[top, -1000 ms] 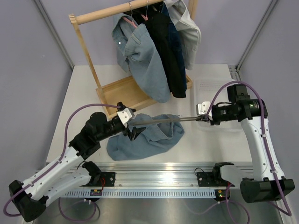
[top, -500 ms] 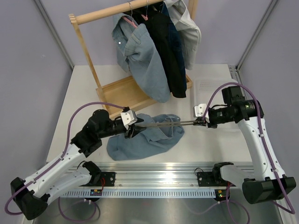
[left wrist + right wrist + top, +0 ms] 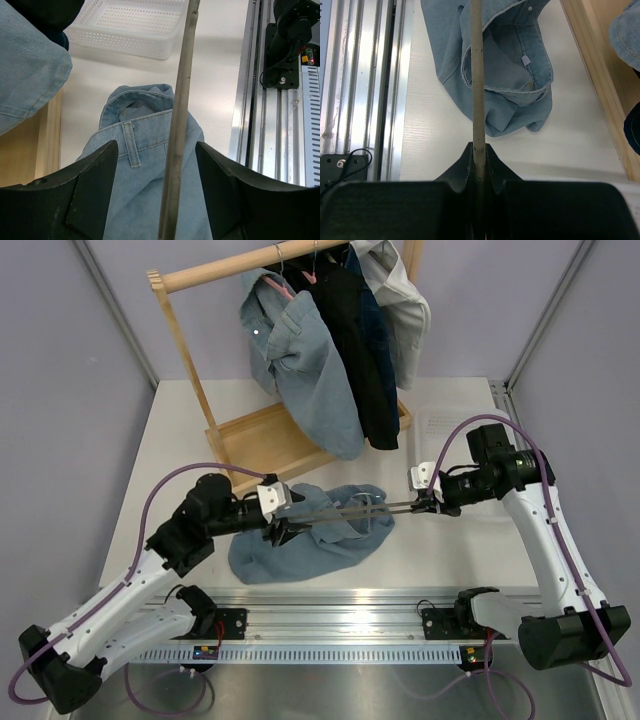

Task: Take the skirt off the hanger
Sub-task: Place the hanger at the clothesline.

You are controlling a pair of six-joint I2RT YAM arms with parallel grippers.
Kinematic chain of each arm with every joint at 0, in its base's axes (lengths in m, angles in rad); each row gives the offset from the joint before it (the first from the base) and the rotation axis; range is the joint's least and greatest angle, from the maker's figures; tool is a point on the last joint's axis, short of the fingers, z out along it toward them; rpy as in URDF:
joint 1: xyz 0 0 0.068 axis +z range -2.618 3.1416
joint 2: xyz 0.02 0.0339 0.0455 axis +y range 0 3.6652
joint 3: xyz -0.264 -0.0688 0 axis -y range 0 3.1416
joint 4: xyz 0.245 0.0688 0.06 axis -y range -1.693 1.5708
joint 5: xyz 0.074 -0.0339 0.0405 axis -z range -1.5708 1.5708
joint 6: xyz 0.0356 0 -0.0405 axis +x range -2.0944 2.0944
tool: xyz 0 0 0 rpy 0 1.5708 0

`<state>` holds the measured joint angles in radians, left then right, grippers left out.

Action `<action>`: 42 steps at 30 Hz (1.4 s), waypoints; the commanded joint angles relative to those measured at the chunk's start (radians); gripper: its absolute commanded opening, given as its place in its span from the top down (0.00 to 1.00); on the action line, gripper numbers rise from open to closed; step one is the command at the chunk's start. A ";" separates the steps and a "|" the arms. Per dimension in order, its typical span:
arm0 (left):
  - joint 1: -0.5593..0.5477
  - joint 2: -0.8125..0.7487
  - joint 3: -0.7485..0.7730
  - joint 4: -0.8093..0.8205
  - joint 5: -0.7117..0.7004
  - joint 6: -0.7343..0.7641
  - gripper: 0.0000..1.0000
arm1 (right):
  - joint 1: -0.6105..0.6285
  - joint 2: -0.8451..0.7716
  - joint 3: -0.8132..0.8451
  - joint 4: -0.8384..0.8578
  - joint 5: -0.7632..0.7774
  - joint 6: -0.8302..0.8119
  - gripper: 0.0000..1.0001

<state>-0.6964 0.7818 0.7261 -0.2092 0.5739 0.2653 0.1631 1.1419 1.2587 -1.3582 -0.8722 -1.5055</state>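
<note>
The skirt (image 3: 320, 540) is a crumpled light-blue denim heap lying on the white table. The hanger (image 3: 365, 507) shows as a thin pale bar running level above it, from left to right. My right gripper (image 3: 432, 502) is shut on the bar's right end; in the right wrist view its jaws (image 3: 478, 150) pinch the hanger (image 3: 477, 75) over the skirt (image 3: 505, 85). My left gripper (image 3: 285, 530) is at the bar's left end. In the left wrist view it (image 3: 156, 145) stands open, with the hanger (image 3: 177, 130) between the fingers touching neither, above the skirt (image 3: 135, 185).
A wooden clothes rack (image 3: 260, 440) stands at the back with denim, black and pale garments (image 3: 330, 350) hanging from its rail. A white mesh basket (image 3: 130, 25) sits at the right of the table. A metal rail (image 3: 330, 625) runs along the near edge.
My left gripper has begun closing around the bar's left end. My right gripper shifted left with the bar, which now lies further over the skirt.
</note>
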 commanded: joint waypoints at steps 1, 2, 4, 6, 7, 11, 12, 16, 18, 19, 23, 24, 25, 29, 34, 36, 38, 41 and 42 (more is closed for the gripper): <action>0.000 -0.027 0.047 -0.033 0.027 0.055 0.37 | 0.010 0.001 0.002 -0.185 -0.013 0.004 1.00; -0.002 -0.023 0.047 -0.042 0.033 0.063 0.41 | 0.010 0.002 0.004 -0.186 -0.013 0.004 1.00; 0.000 -0.012 0.050 -0.065 0.044 0.071 0.50 | 0.012 0.007 0.008 -0.188 -0.016 0.004 1.00; -0.002 0.005 0.056 -0.085 0.053 0.080 0.50 | 0.010 0.010 0.018 -0.191 -0.016 0.004 1.00; 0.000 0.010 0.058 -0.090 0.053 0.089 0.49 | 0.009 0.012 0.021 -0.194 -0.017 0.004 1.00; 0.000 0.039 0.078 -0.093 0.060 0.092 0.48 | 0.010 0.016 0.027 -0.196 -0.021 0.004 1.00; 0.000 0.043 0.084 -0.094 0.063 0.092 0.51 | 0.012 0.018 0.025 -0.196 -0.021 0.004 1.00; 0.000 0.065 0.113 -0.107 0.067 0.095 0.66 | 0.012 0.019 0.022 -0.191 -0.024 0.005 1.00; -0.002 0.070 0.124 -0.116 0.060 0.089 0.79 | 0.012 0.024 0.018 -0.187 -0.019 0.007 1.00; 0.000 0.066 0.125 -0.116 0.057 0.086 0.83 | 0.012 0.024 0.016 -0.185 -0.017 0.008 1.00; -0.002 0.037 0.115 -0.110 0.041 0.069 0.99 | 0.010 0.025 0.007 -0.177 -0.013 0.011 1.00; 0.000 0.031 0.111 -0.111 0.037 0.061 1.00 | 0.012 0.027 0.007 -0.176 -0.013 0.011 1.00; -0.002 0.024 0.104 -0.114 0.034 0.060 1.00 | 0.012 0.027 0.005 -0.176 -0.017 0.013 0.99; 0.000 0.016 0.096 -0.146 0.026 0.037 1.00 | 0.012 0.039 0.018 -0.174 -0.031 0.022 0.94; 0.000 0.014 0.121 -0.205 0.007 -0.037 1.00 | 0.012 0.041 0.021 -0.142 -0.050 0.073 0.55; -0.002 0.001 0.119 -0.214 0.003 -0.078 1.00 | 0.012 0.025 0.024 -0.102 -0.059 0.123 0.45; 0.000 -0.019 0.115 -0.232 0.001 -0.101 1.00 | 0.012 0.000 0.044 -0.061 -0.068 0.186 0.32; -0.002 -0.052 0.108 -0.258 0.006 -0.123 1.00 | 0.012 -0.030 0.103 -0.026 -0.083 0.269 0.20; 0.000 -0.064 0.110 -0.268 0.004 -0.135 1.00 | 0.012 -0.036 0.123 0.005 -0.085 0.293 0.18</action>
<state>-0.7006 0.7654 0.8078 -0.4786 0.5831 0.1894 0.1703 1.1580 1.2942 -1.3556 -0.9024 -1.3285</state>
